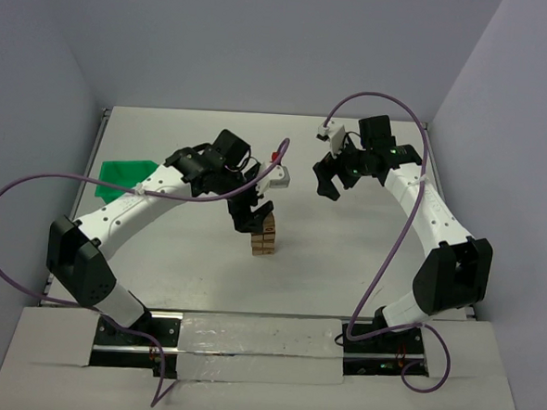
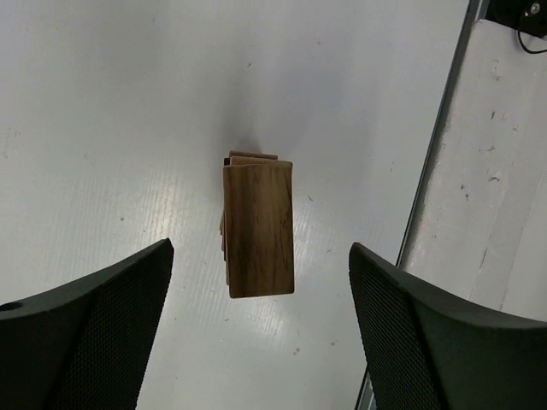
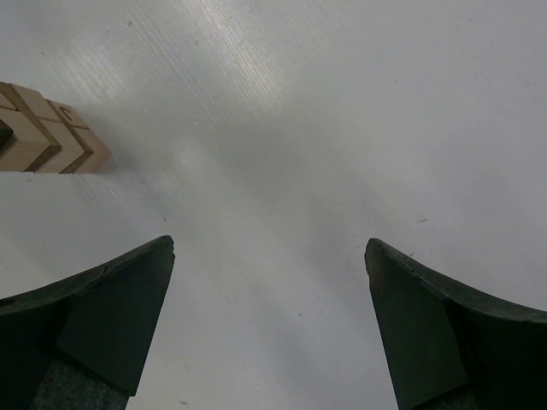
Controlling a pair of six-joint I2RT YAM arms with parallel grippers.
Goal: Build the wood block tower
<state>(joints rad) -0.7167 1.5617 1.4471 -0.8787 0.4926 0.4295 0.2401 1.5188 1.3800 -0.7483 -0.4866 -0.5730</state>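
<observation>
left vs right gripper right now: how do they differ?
The left gripper hangs right over the tower, straddling its top without touching; the right gripper sits off to the side over the table. The tower fills the middle of the left wrist view, only the left edge of the right's. Shared: both open, both empty.

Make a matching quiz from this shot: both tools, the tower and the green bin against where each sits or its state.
Things:
1. left tool
2. right tool
3. tower
4. green bin

Places/states:
A. at the table's left edge
B. open, over bare table
C. open, right above the tower
D. standing upright mid-table

Pairs: 1-C, 2-B, 3-D, 4-A
</observation>
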